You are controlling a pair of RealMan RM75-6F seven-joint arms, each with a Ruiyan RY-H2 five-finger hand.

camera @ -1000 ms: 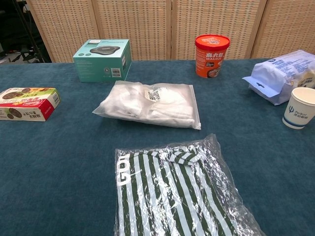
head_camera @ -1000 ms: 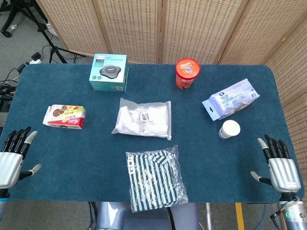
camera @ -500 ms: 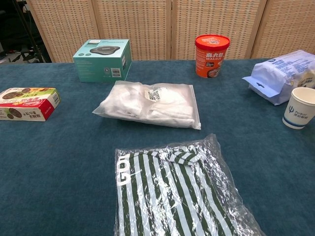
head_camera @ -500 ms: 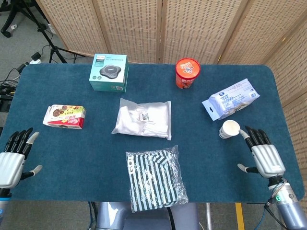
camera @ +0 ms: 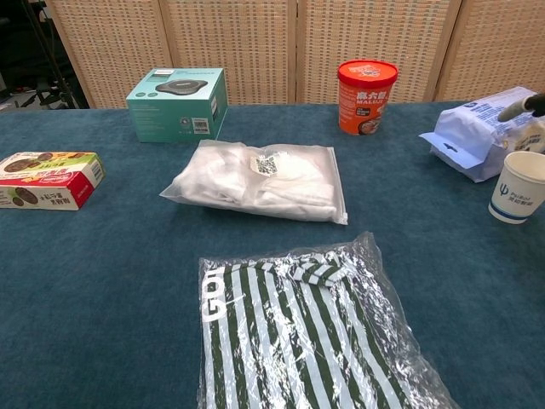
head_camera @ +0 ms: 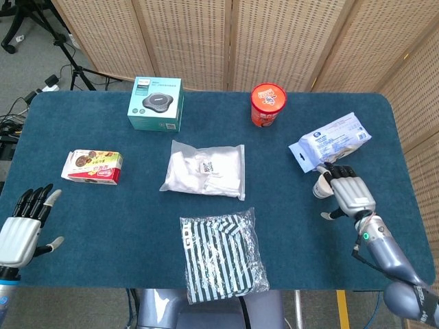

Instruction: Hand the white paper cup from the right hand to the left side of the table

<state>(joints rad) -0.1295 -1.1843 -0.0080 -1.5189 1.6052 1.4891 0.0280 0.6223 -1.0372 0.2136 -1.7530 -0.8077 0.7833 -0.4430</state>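
Observation:
The white paper cup (camera: 517,187) stands upright on the blue table (head_camera: 137,212) at the right side, just in front of a white and blue packet. In the head view only the left part of the cup (head_camera: 319,186) shows, because my right hand (head_camera: 348,190) hovers over it with fingers spread and holds nothing. In the chest view the cup stands free, and one fingertip (camera: 521,108) of that hand shows above it at the right edge. My left hand (head_camera: 19,232) is open near the table's front left corner, far from the cup.
Behind the cup lies the white and blue packet (head_camera: 330,140). A red noodle tub (head_camera: 268,104) and a teal box (head_camera: 156,103) stand at the back. A white bagged garment (head_camera: 205,169) and a striped bagged garment (head_camera: 223,253) fill the middle. A snack box (head_camera: 93,166) lies left.
My right hand has moved forward and left from the table's front right edge to just over the cup. The left hand shifted only slightly. The cup has not moved.

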